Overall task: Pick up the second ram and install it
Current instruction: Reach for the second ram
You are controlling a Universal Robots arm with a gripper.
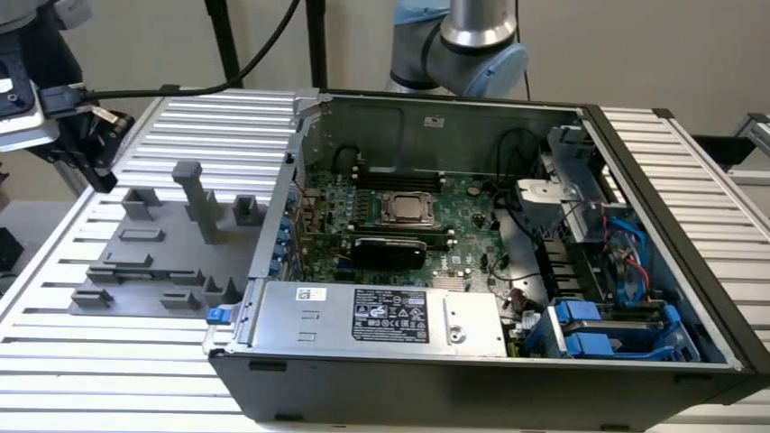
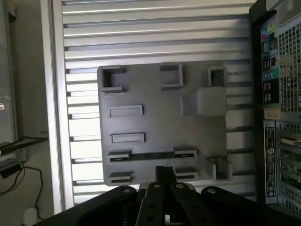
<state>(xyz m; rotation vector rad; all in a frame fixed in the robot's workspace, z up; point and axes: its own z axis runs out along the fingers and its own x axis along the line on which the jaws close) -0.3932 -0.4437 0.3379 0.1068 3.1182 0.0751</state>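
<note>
Gripper [image 2: 164,173] hovers over the second ram [image 2: 153,155] lying in the grey holder [image 2: 155,125], jaws pinched together, empty.

The second ram [image 2: 153,155] is a long, narrow green stick seen edge-on, so it reads as a thin dark-green line with a few tiny pale specks along it. It stands on its long edge, level and straight, in a gray holder plate [image 2: 155,122] on the slatted desk [image 2: 155,42]. Each end sits inside a pale gray end bracket [image 2: 118,155], and the stretch between the two brackets is bare. It runs parallel to the desk's slats, in a row close to one edge of the plate. It is outside the open computer case [image 2: 282,117] and well apart from it.
</note>
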